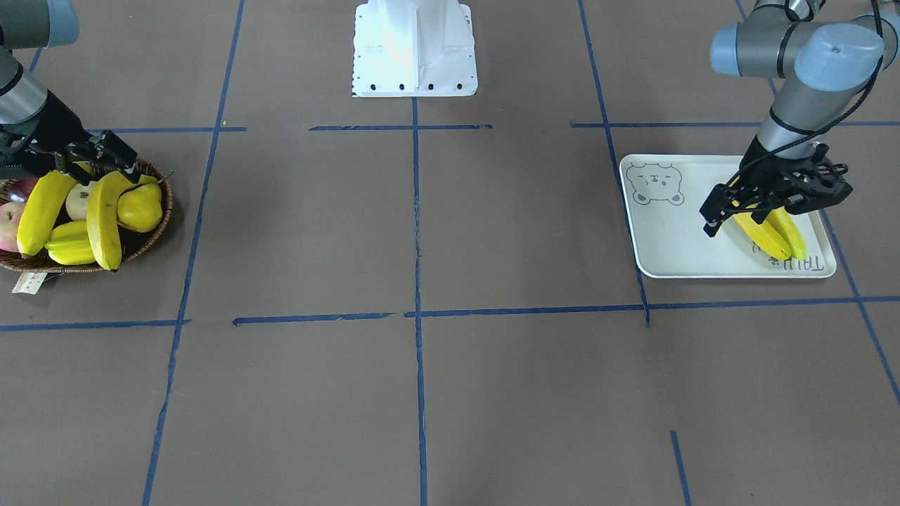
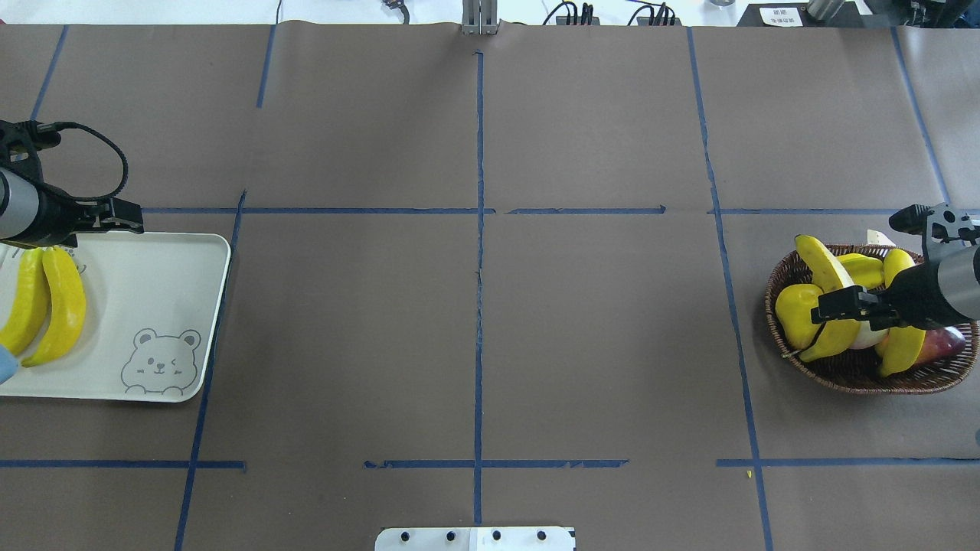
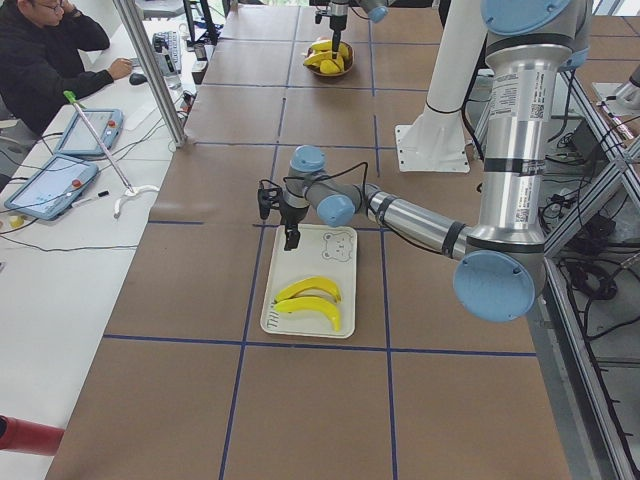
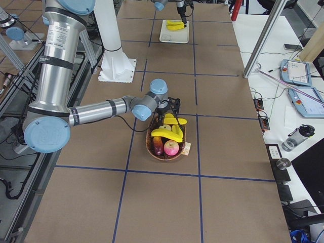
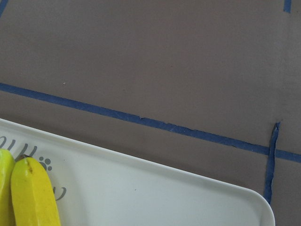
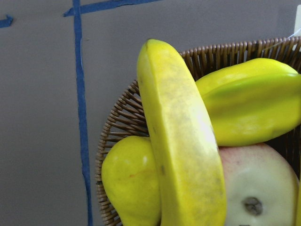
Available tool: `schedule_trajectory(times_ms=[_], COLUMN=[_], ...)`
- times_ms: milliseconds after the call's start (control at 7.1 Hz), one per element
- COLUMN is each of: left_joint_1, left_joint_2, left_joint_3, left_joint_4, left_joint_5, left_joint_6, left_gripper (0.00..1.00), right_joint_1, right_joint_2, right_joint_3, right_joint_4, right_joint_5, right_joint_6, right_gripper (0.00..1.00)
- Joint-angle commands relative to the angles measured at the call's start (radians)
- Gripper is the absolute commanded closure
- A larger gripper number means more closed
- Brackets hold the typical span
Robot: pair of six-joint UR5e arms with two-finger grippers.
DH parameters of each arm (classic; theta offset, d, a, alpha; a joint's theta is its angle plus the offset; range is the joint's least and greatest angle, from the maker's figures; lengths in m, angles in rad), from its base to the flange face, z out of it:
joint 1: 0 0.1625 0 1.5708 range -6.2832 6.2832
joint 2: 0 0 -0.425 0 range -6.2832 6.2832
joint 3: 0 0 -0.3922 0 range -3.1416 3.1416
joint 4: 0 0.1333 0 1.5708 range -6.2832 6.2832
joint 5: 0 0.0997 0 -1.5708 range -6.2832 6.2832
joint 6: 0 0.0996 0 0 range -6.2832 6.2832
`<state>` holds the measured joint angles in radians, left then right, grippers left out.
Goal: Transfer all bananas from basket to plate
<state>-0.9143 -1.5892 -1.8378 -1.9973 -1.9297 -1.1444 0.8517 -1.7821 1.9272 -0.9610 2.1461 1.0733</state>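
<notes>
Over basket [image 2: 857,379], right gripper [image 2: 823,308] at banana [image 2: 821,264], grip unclear; left gripper [image 2: 130,218] spread, empty, above plate [image 2: 153,268]. Next: lift clear of pear [image 2: 792,312].

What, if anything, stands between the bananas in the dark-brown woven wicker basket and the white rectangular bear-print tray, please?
Nothing visible does. The brown table between the dark-brown wicker basket and the white bear-print tray shows only flat blue tape lines. The white robot base sits off that line, on the robot's side.
</notes>
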Motion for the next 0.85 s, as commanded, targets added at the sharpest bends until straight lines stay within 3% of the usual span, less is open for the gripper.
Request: schedule_trajectory(times_ms=[0,282,423,705], left_joint_1=[0.000,0.000,0.000,0.000], left_joint_2=[0.000,0.000,0.000,0.000], left_joint_3=[0.000,0.000,0.000,0.000], left_joint_4=[0.000,0.002,0.006,0.012], left_joint_5=[0.000,0.000,0.000,0.000], left_joint_6=[0.000,0.000,0.000,0.000], left_gripper=[0.00,0.00,0.00,0.00], right_joint_1=[0.004,0.024,0.041,0.085], right_joint_2=[0.007,0.007,0.007,0.009], right_joint_3=[-0.011,-0.011,-0.011,-0.008], right_joint_4=[-0.001,-0.001,-0.001,-0.004], right_joint_5=[0.000,0.006,0.014,0.066], right_joint_6=[0.000,-0.001,-0.003,-0.003], right_gripper=[0.11,0.62,0.79,0.94])
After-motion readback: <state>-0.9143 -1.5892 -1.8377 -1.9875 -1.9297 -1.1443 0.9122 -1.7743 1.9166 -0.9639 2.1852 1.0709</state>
